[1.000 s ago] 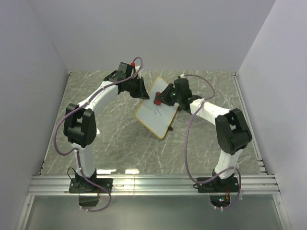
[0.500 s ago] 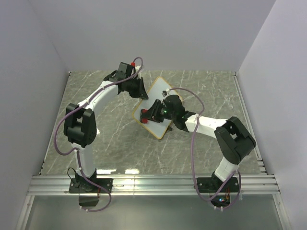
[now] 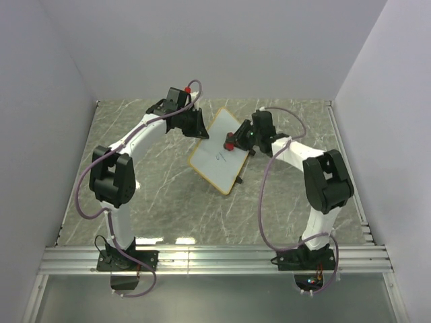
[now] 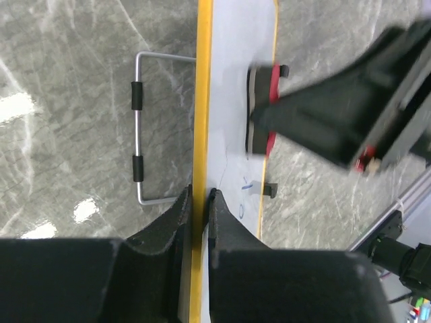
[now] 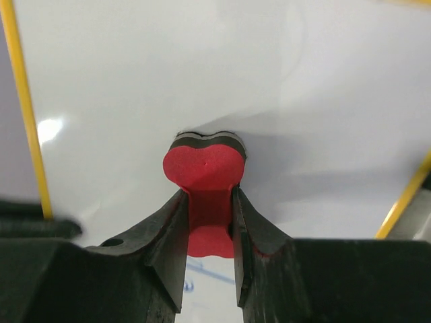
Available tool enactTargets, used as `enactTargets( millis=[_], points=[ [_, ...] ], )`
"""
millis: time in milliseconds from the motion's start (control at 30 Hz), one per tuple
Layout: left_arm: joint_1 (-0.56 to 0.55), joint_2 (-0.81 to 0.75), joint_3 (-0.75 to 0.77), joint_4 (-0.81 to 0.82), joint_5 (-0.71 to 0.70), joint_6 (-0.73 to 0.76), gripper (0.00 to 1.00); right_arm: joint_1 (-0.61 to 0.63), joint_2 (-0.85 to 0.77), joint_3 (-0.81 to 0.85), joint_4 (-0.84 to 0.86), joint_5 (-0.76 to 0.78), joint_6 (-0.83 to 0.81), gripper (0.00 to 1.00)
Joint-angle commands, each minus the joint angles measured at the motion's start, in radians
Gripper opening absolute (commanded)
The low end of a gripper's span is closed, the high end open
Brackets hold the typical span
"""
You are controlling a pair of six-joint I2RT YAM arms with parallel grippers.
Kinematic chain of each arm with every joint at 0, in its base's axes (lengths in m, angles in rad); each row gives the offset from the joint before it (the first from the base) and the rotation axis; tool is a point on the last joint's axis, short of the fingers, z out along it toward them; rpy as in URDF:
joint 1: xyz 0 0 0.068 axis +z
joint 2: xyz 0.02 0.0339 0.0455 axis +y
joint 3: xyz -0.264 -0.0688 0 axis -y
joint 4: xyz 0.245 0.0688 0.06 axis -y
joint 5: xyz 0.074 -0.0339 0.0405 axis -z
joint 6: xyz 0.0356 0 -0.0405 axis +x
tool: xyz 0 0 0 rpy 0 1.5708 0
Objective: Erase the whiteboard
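Top external view: the right gripper is swinging back up to the far, upper part of the whiteboard. Half a second ago it was down at the board's near left corner, and half a second before that around its upper middle (one full down-and-back stroke, by the look of it). Its jaws are closed tight on the narrow waist of the small red eraser. In the right wrist view, the eraser's dark felt face appears to be pressing on the white surface.

The whiteboard itself is staying put throughout, sitting tilted on the marble-patterned table between the two arms, with a wire stand showing behind it. The left gripper is still pinching the board's yellow frame at its far left edge. Its fingers are nearly together with only the frame between them, steadying the board against the rubbing.

The job is looking unfinished. Faint blue strokes are lingering near the middle of the board, and one is showing just below the eraser in the right wrist view.

The right arm is reaching forward and inward, elbow bent, wrist angled down onto the board. The left arm is arching high from its base, its forearm dropping to the board's edge.
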Motion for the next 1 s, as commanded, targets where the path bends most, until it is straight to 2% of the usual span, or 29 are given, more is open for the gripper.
enactTargets(
  millis=[0,133,233,300,433,633,800,967],
  points=[
    [-0.023,-0.066,-0.01,-0.043,-0.012,0.012,0.0,-0.026,0.14,0.132,-0.17,0.123,-0.065,0.0],
    [-0.023,-0.078,-0.029,-0.044,-0.011,0.012,0.0,-0.054,0.241,0.314,-0.23,0.111,-0.052,0.0],
    [-0.023,-0.084,-0.035,-0.044,-0.014,0.015,0.0,-0.046,0.25,0.332,-0.217,0.091,-0.039,0.0],
    [-0.023,-0.084,-0.03,-0.044,-0.016,0.015,0.0,-0.032,0.235,0.303,-0.2,0.082,-0.026,0.0],
    [-0.023,-0.077,-0.017,-0.044,-0.016,0.014,0.0,0.017,0.143,0.118,-0.11,0.063,0.012,0.0],
    [-0.023,-0.074,-0.006,-0.046,-0.031,0.02,0.0,0.173,0.007,-0.117,-0.002,0.056,0.113,0.0],
    [-0.023,-0.074,-0.003,-0.049,-0.04,0.03,0.0,0.31,-0.02,-0.146,0.01,0.031,0.147,0.0],
    [-0.023,-0.074,0.003,-0.049,-0.04,0.027,0.0,0.356,-0.012,-0.142,0.004,0.016,0.185,0.0]
  ],
)
